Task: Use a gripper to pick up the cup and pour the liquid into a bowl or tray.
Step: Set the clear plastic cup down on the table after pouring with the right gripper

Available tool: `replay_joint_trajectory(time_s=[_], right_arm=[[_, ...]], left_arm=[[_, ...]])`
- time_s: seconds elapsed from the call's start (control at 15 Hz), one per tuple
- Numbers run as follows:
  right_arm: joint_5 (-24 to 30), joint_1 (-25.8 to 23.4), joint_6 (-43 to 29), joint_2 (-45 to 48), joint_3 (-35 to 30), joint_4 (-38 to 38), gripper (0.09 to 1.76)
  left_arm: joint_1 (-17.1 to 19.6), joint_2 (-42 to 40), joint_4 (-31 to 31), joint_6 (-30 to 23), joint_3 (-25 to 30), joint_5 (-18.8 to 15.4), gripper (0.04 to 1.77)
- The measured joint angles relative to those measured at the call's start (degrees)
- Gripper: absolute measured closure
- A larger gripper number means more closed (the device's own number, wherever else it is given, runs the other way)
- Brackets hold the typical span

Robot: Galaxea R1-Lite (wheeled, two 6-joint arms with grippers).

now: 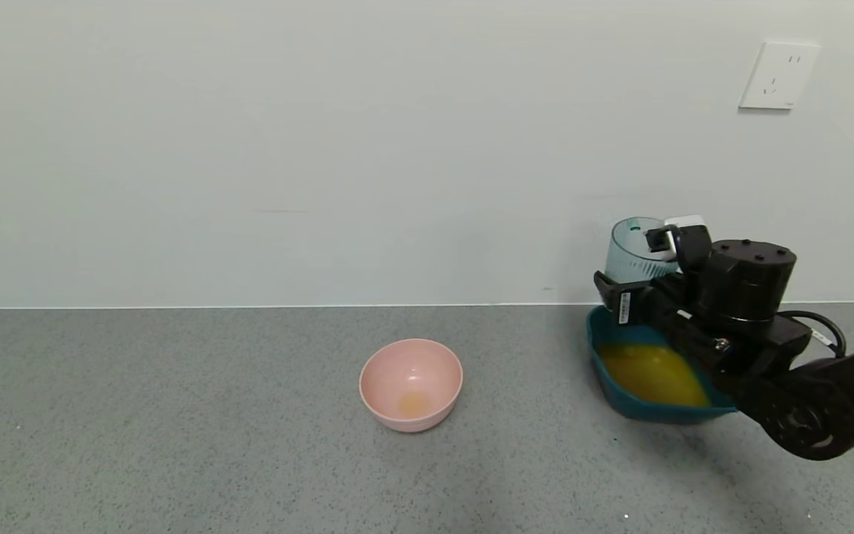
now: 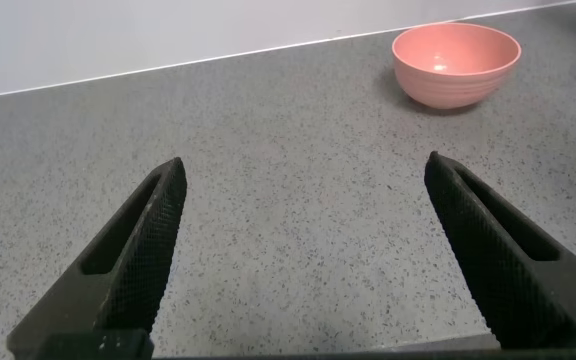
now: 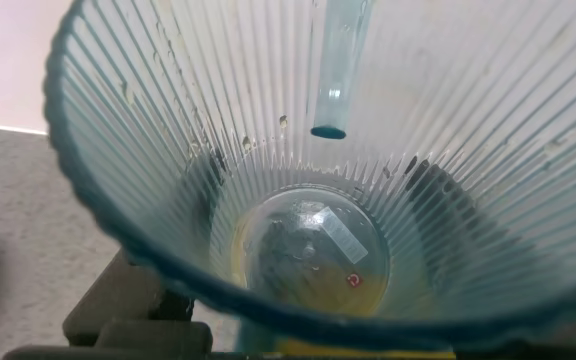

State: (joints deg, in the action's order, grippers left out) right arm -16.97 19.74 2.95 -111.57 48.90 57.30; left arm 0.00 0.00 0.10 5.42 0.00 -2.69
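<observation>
- While the right gripper (image 1: 666, 239) is clamped tight on the cup (image 1: 631, 251), we see the cup held in the air above the far end of the teal basin (image 1: 599, 343), close to the wall (image 1: 323, 148) at the back edge of the bench (image 1: 175, 445).
- We note that one white block on the gripper sits by the cup's rim, with the black arm reaching in from the right edge of the bench.
- We see the cup roughly upright in the head view, its open mouth visible from above.
- We find the cup nearly empty in the right wrist view: its ribbed wall (image 3: 168, 150) is clear, and only a thin yellowish film lies around the bottom.
- We locate the liquid (image 1: 653, 374) in the basin, where it forms an orange-yellow pool across most of the floor.
- We place the basin against the back edge of the bench, toward its right end, partly hidden by the arm.
- We see the pink bowl (image 1: 411, 383) standing near the middle of the bench, well apart from the basin, with a small orange trace on its bottom.
- We find the left gripper (image 2: 303, 260) over bare bench, its two black fingers (image 2: 143, 250) spread wide with nothing between them; the pink bowl lies well beyond it.
</observation>
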Motion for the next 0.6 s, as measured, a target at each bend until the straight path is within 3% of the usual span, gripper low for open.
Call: replay_joint_trajectory(time_s=[0.6], right_arm=[[-3.54,9.18,-4.16,-11.12,7.17,0.55,0.50]], left_arm=[[0.00,0.00,0.00,0.00,0.00,-0.02,0.09]])
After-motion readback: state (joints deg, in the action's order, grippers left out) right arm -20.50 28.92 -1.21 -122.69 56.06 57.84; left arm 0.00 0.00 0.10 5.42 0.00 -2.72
